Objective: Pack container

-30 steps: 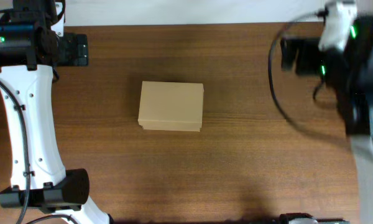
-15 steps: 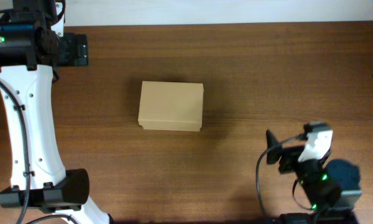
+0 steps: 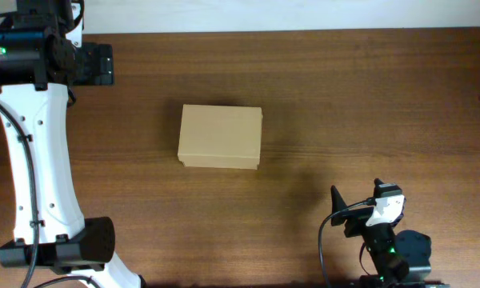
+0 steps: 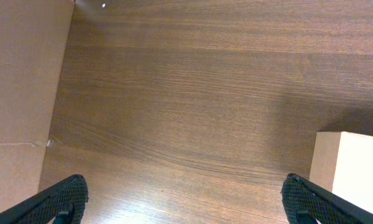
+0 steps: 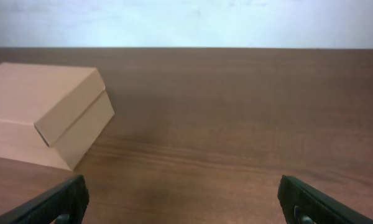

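The container (image 3: pixel 220 137), a tan cardboard box with its lid shut, lies flat in the middle of the table. It also shows at the left of the right wrist view (image 5: pixel 43 112), and one corner of it shows in the left wrist view (image 4: pixel 351 171). My left gripper (image 3: pixel 102 64) is at the far left of the table, well away from the box; in its wrist view (image 4: pixel 183 205) it is open and empty. My right gripper (image 3: pixel 340 210) is low at the near right, apart from the box; in its wrist view (image 5: pixel 180 205) it is open and empty.
The dark wooden table (image 3: pixel 368 104) runs to a white wall at the back. The left arm's white links (image 3: pixel 40 176) stretch along the left side. A flat tan surface (image 4: pixel 18 93) lies past the table edge in the left wrist view.
My right arm has swung from the far right of the table down to the near right edge and folded low. The box and left arm have not moved.
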